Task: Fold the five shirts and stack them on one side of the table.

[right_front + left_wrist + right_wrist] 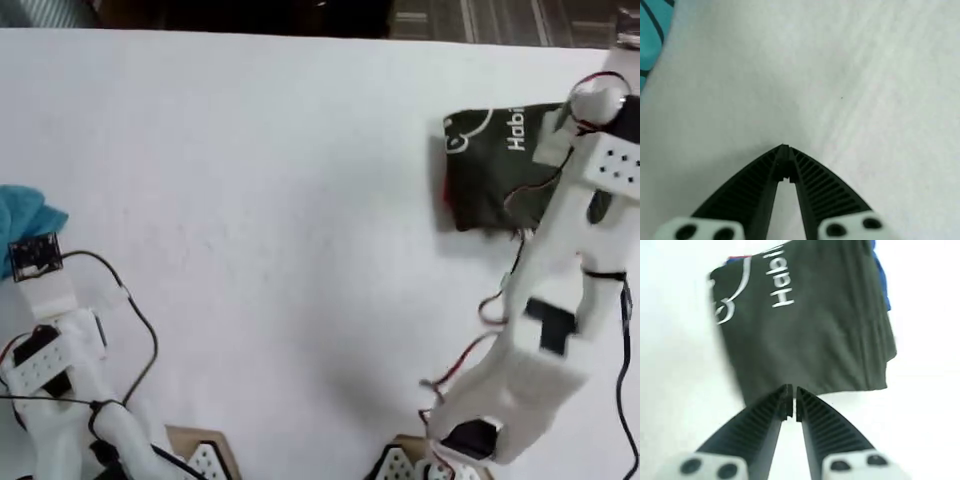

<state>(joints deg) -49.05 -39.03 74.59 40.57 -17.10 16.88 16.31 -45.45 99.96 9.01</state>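
You have a flat white table (280, 200) before you. A folded dark cloth shirt with white print (490, 165) lies on its right side toward the far edge, with a blue fabric edge (882, 280) showing from beneath it. A crumpled teal cloth shirt (25, 215) sits at the left edge.

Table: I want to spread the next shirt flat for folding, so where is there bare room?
The wide middle of the table is bare, between the teal shirt and the dark folded shirt. It is crowded by the left arm near the teal shirt and the right arm over the dark one.
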